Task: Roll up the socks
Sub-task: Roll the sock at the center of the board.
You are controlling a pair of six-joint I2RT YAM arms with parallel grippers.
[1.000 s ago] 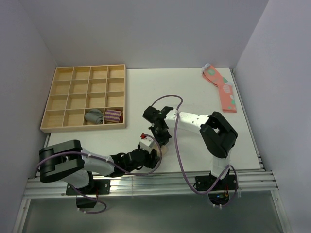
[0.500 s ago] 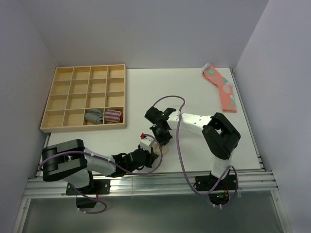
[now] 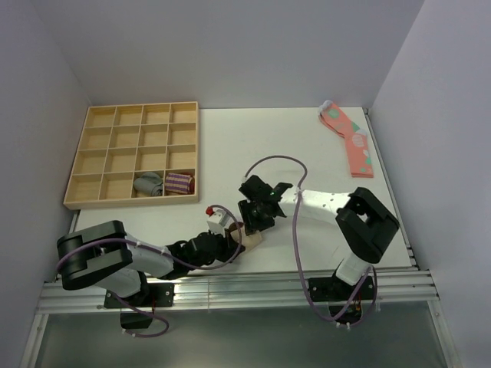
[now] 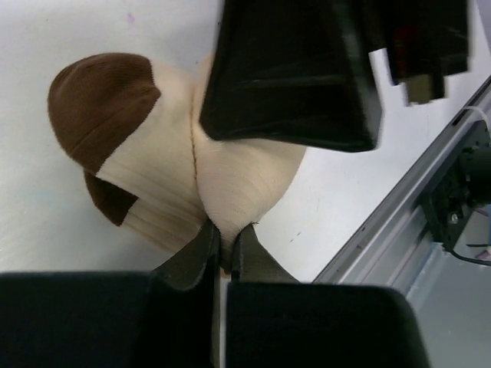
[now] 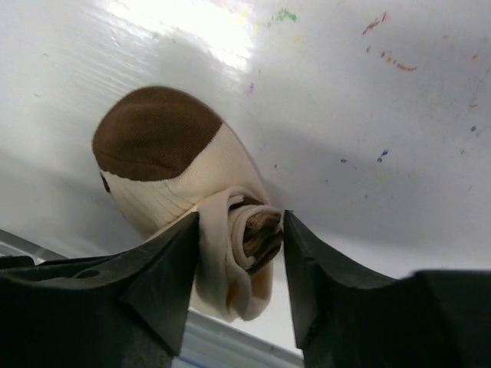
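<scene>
The socks (image 4: 161, 161) are cream with brown toes, bunched into a partial roll near the table's front edge. In the top view only a small part of the socks (image 3: 252, 236) shows under both grippers. My left gripper (image 4: 224, 241) is shut, pinching a fold of cream fabric at the near end. From above, the left gripper (image 3: 232, 230) lies low on the table. My right gripper (image 5: 239, 230) stands open astride the rolled end (image 5: 253, 238), a finger close on each side. The brown toe (image 5: 157, 130) lies beyond it. The right gripper (image 3: 255, 217) hangs just behind the left.
A wooden compartment tray (image 3: 130, 201) sits at the back left, holding a grey rolled sock (image 3: 149, 184) and a striped one (image 3: 179, 182). Pink spotted socks (image 3: 351, 142) lie at the far right. The metal rail (image 4: 399, 222) runs along the table's front edge, close to the socks.
My left gripper has shut on the sock fabric. My right gripper has stayed in nearly the same place, turning a little, and its jaws have opened wide around the roll.
</scene>
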